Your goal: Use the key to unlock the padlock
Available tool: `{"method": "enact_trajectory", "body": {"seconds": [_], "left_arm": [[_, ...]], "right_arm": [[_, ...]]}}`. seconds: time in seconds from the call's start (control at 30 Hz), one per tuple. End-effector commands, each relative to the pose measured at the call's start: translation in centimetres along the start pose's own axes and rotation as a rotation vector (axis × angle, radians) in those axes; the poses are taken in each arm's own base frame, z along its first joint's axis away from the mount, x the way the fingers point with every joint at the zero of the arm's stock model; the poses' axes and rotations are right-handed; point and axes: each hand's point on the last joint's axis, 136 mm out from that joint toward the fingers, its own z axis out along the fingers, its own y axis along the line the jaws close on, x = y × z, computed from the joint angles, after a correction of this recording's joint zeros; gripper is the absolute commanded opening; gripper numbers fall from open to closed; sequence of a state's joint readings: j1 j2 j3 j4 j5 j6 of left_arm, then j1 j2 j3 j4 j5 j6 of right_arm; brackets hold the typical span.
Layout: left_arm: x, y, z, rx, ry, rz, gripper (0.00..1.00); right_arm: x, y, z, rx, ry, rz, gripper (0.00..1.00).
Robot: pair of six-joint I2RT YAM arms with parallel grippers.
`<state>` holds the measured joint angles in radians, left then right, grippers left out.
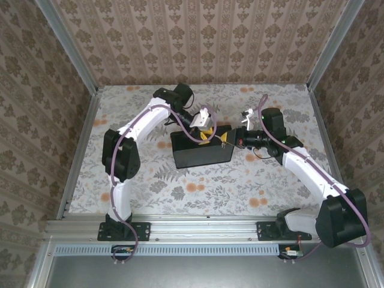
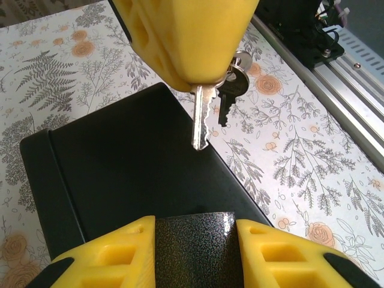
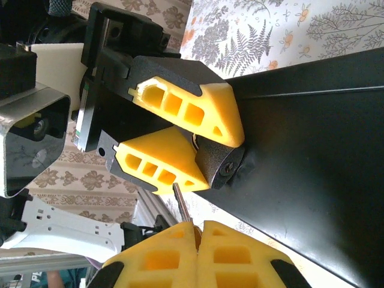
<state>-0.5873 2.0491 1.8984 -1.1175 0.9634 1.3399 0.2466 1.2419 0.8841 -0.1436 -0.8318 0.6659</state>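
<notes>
- Your left claw [image 2: 195,227] is closed narrow on the padlock [image 2: 195,252]. The padlock is a dark speckled body, held between the two yellow fingers [image 2: 114,252].
- The padlock is over one edge of the black box [image 2: 120,162]. I cannot tell whether it touches the lid.
- Your right claw [image 3: 197,227] is fully closed and pinches the key [image 2: 201,117] by its head. The silver blade sticks out from the fingertips.
- In the right wrist view you see the keyhole [image 3: 225,170] on the end face of the padlock.
- The blade tip is near the padlock but not in the keyhole; it is a little to the side.
- A second key [image 2: 227,102], darker, hangs from a ring [image 2: 242,59] just beside the first.
- The box lies on the flower-printed floor [image 2: 312,156], between your two arms.
</notes>
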Motion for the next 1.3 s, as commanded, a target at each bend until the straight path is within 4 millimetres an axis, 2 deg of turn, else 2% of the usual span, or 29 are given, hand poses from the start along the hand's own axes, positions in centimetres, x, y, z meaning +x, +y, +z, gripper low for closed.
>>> {"method": "enact_trajectory", "body": {"seconds": [0.0,0.6,0.73,1.27], "left_arm": [[-2.5,-0.6,-1.5,-0.019,-0.1,0.01,0.27],[-4.5,-0.8,-3.1,-0.091,-0.258,0.071,0.26],[-4.7,-0.8,-3.1,-0.099,-0.268,0.082,0.26],[-4.9,-1.1,-2.9,-0.096,-0.27,0.086,0.25]], "right_arm": [[0.1,0.1,0.0,0.002,0.025,0.013,0.0],[-0.1,0.4,0.4,0.001,0.089,0.004,0.0],[0.4,0.2,0.5,0.008,0.112,-0.002,0.0],[0.2,-0.5,1.0,0.036,0.131,-0.027,0.0]]}}
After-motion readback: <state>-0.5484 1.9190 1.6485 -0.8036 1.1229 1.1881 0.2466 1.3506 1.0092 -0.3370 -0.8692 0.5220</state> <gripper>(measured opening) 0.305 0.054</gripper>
